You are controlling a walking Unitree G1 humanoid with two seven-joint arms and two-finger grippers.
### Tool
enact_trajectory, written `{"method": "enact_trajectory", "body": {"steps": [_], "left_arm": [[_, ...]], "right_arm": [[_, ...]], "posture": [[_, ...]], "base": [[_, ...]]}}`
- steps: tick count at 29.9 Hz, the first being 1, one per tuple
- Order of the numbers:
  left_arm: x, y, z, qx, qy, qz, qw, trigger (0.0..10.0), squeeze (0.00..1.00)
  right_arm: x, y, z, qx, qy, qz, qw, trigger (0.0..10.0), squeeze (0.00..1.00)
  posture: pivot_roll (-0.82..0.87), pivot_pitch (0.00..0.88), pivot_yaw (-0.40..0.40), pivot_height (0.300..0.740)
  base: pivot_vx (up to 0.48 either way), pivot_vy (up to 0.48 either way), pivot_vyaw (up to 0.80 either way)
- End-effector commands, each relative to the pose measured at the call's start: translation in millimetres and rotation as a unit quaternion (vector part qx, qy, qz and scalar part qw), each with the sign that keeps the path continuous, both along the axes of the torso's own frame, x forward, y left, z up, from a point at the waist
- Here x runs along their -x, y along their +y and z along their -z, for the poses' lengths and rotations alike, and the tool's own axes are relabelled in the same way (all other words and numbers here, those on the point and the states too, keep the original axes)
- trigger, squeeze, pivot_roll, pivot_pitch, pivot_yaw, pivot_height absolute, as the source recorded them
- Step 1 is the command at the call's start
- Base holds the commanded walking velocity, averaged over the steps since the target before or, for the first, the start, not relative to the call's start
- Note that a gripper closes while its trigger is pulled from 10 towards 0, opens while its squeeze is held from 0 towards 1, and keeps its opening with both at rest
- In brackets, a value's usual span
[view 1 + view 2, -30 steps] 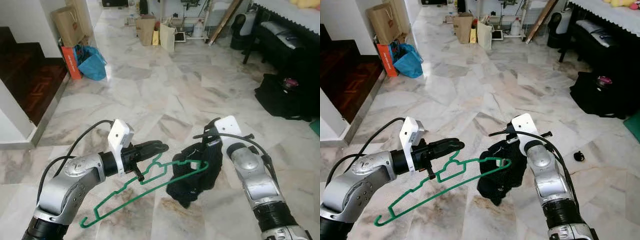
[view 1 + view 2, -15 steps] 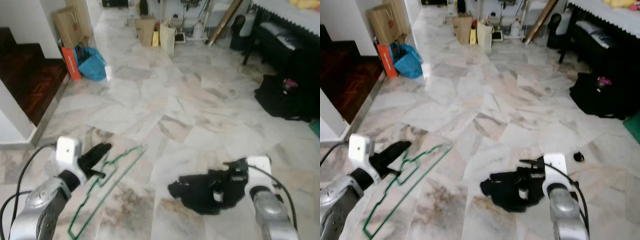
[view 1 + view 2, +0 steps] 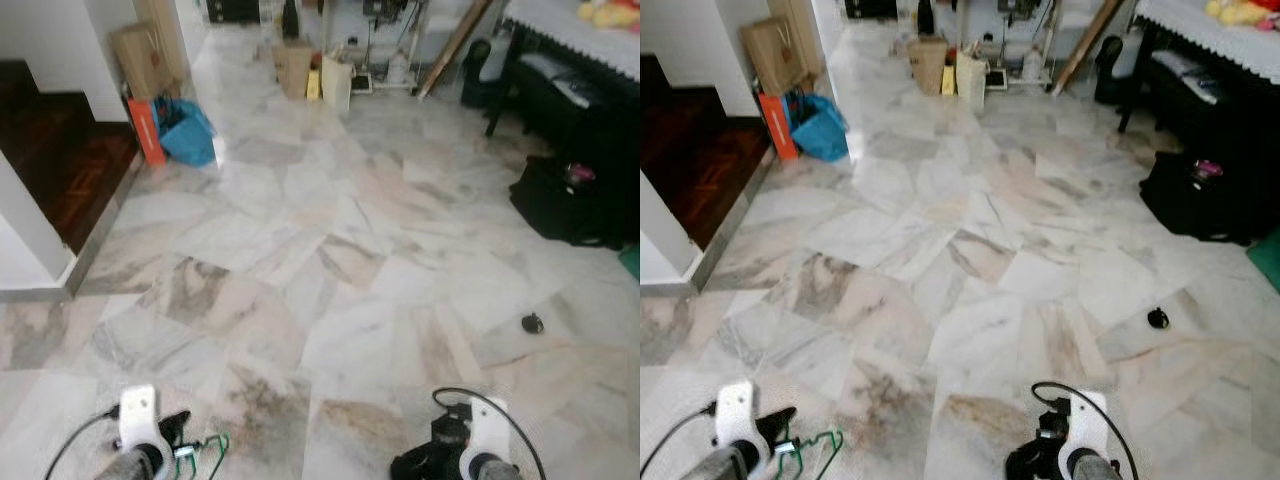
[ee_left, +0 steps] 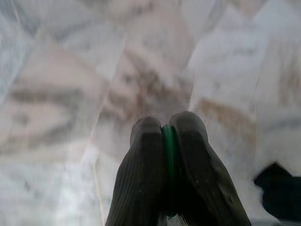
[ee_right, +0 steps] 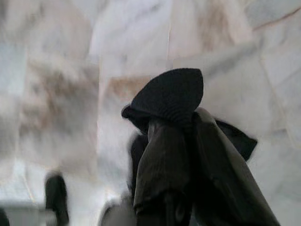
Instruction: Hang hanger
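Room: open hall with a polished marble floor [image 3: 330, 250], pale slabs veined grey and tan, laid in irregular angles. Dark wooden stairs [image 3: 55, 165] at the robot's left behind a white wall edge.

Far end: brown paper bags [image 3: 293, 65] and cardboard, a blue bag [image 3: 187, 132] beside an orange box [image 3: 144, 128], a leaning wooden plank [image 3: 452, 40]. At the right, a dark bench [image 3: 570, 95] and a black bag [image 3: 565, 200] on the floor. One small black object [image 3: 532, 323] lies alone on the marble; too small to identify.

Left gripper [image 4: 168, 123]: low at the bottom edge of the eye views, fingers pressed together on the hanger [image 4: 169, 146]. In the left wrist view a thin green strip sits squeezed between the two ribbed black fingers [image 4: 143, 174]. In the eye views only a short loop of the green wire-like frame [image 3: 815, 445] sticks out just beside the gripper toward the robot's right; the remainder is cut off by the picture edge.

Right gripper [image 5: 181, 117]: also low at the bottom edge, fingers closed on a black cloth [image 5: 169, 94], a soft, finely ribbed fabric that bulges past the fingertips and hangs around them. Its full shape is hidden by the fingers and cut off.

Both wrist views are blurred; the floor beneath is marble.
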State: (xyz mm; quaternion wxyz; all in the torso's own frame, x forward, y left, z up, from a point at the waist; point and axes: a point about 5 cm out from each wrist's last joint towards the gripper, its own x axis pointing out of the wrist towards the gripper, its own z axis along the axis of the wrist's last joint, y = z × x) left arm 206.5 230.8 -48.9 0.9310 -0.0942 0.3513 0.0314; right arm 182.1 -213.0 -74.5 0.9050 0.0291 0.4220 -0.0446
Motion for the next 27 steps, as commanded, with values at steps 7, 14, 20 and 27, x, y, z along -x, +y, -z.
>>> {"method": "enact_trajectory", "body": {"steps": [7, 14, 20, 27], "left_arm": [[-2.3, -14.3, 11, -0.009, 0.025, -0.005, 1.000, 10.0, 0.00], [-2.0, -23.2, 16, -0.020, 0.046, 0.005, 0.999, 10.0, 0.00], [10.5, -6.3, 19, -0.029, 0.055, 0.021, 0.998, 10.0, 0.00], [13.3, -3.3, 20, -0.044, 0.067, 0.034, 0.996, 10.0, 0.00]], "right_arm": [[23.1, -4.5, 14, 0.013, 0.044, 0.061, 0.997, 10.0, 0.00], [21.2, 13.1, 17, -0.006, 0.043, 0.082, 0.996, 10.0, 0.00], [25.2, 7.1, 18, 0.007, 0.051, 0.081, 0.995, 10.0, 0.00], [27.2, 2.9, 18, 0.012, 0.054, 0.086, 0.995, 10.0, 0.00]], "posture": [[0.07, 0.000, 0.014, 0.740], [0.06, 0.000, 0.032, 0.740], [0.06, 0.000, 0.032, 0.740], [0.06, 0.000, 0.032, 0.740]], "base": [[0.000, 0.000, -0.63], [0.000, 0.000, -0.79], [0.000, 0.000, -0.79], [0.000, 0.000, -0.79]]}}
